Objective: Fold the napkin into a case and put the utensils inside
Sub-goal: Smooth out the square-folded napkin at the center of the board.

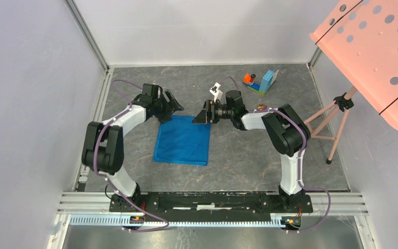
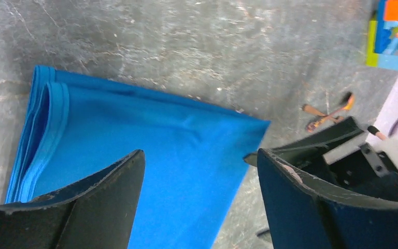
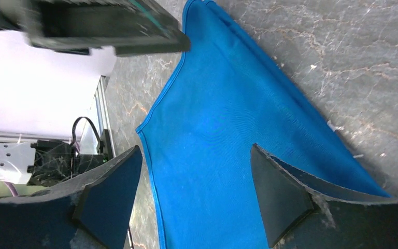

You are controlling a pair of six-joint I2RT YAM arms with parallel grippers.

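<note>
Left gripper point(image 1: 170, 106): stands over the far left corner of the napkin point(image 1: 182, 140). Its jaws are spread wide with nothing between them. In the left wrist view the cloth lies below the gap.

Napkin: a folded blue rectangle, flat on the grey table point(image 1: 238, 161) midway between the two arms. Layered edges show along one side.

Right gripper point(image 1: 201, 115): at the far right corner of the napkin, jaws likewise spread and holding nothing.

Utensils point(image 2: 327, 111): thin copper pieces lying crossed on the bare table, apart from the napkin and near the right gripper.

Toy blocks point(image 1: 261, 82): far right of the table, well apart from the cloth.
</note>
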